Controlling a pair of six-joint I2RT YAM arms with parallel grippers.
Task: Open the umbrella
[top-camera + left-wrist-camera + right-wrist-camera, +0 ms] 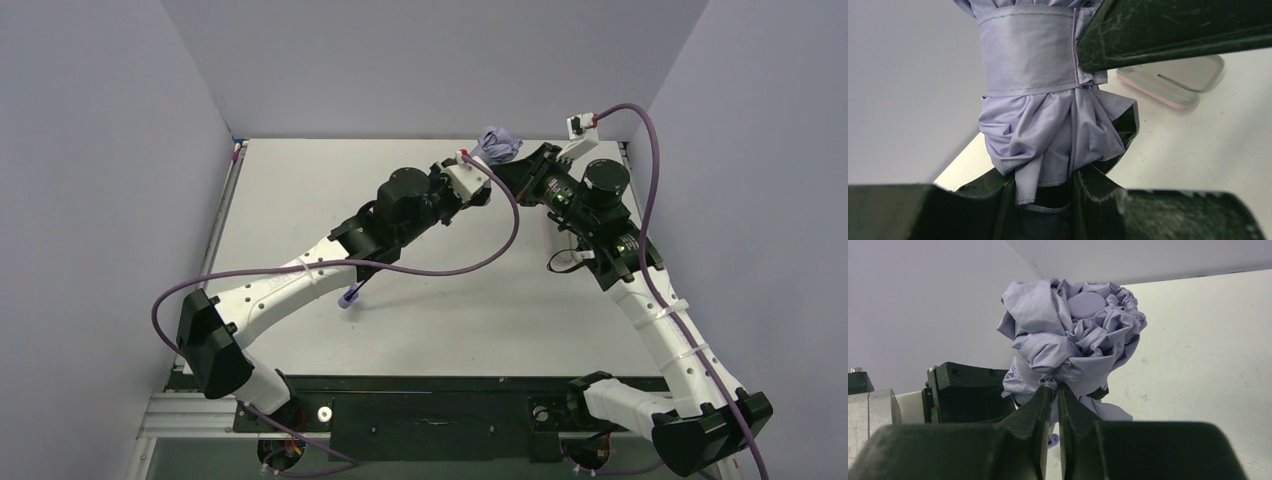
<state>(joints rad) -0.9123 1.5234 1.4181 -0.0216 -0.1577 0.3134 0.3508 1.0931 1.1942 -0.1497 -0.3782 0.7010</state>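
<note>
A white matte table [300, 190] is seen from above, enclosed on three sides by plain pale grey-lilac panels: a back wall [430, 60], a left wall [90, 150] and a right wall [760, 150], all bare and met by the tabletop at its edges. A thin metal strip [222, 215] is run along the table's left edge, with a small blue fitting [237, 140] at the far left corner. A black mounting plate [430, 410] is laid across the near edge, with a silver aluminium frame [180, 420] beside it. Faint scuffs are noted on the tabletop in the right wrist view. Lighting is even and diffuse; only soft shadows are cast on the table.
</note>
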